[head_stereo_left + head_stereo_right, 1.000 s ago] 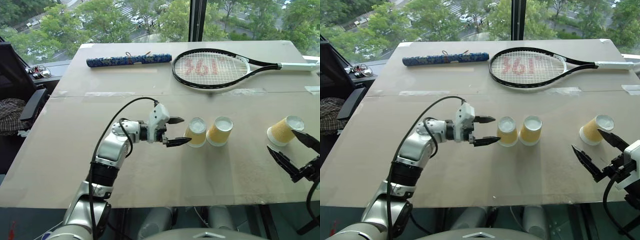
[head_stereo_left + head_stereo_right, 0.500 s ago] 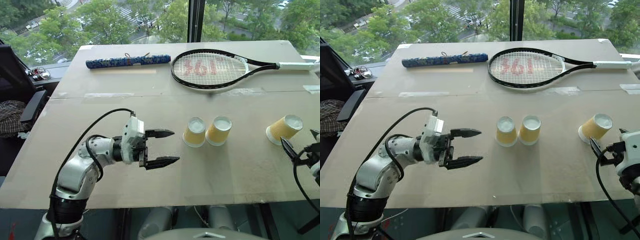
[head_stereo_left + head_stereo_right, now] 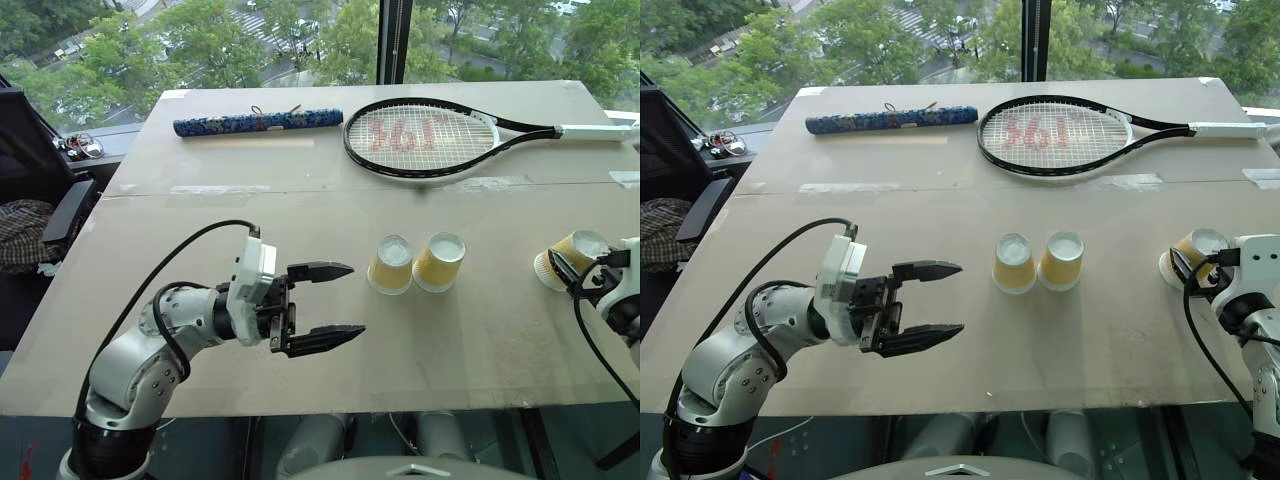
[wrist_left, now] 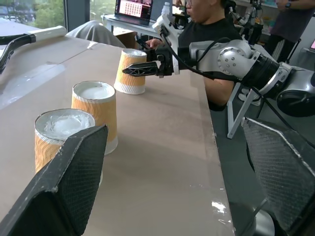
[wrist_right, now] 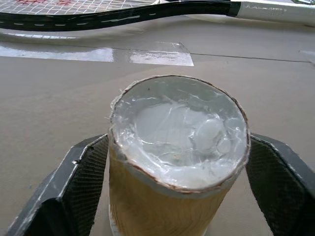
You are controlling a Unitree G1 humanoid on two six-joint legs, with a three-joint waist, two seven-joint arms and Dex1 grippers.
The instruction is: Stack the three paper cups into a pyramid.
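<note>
Two paper cups [image 3: 390,264] [image 3: 439,262] stand upside down, side by side, at the table's middle. The third paper cup [image 3: 568,257] stands upside down near the right edge. My right gripper [image 5: 178,140] is closing on this cup [image 5: 177,118], one finger on each side just below the white base. The left wrist view shows the same gripper from across the table, with the cup [image 4: 132,71] leaning slightly. My left gripper [image 3: 356,299] hangs open and holds nothing, pointing right, a short way left of the two middle cups [image 4: 93,110].
A tennis racket [image 3: 425,138] and a blue rolled tube [image 3: 258,121] lie at the back of the table. Tape strips [image 3: 218,188] run along a seam across the table. A seated person [image 4: 211,29] is beyond the table's right edge. A chair [image 3: 45,215] stands at the left.
My left gripper has drawn back from the two middle cups toward me, still open. My right gripper has moved forward to the right cup and is starting to close its fingers around it.
</note>
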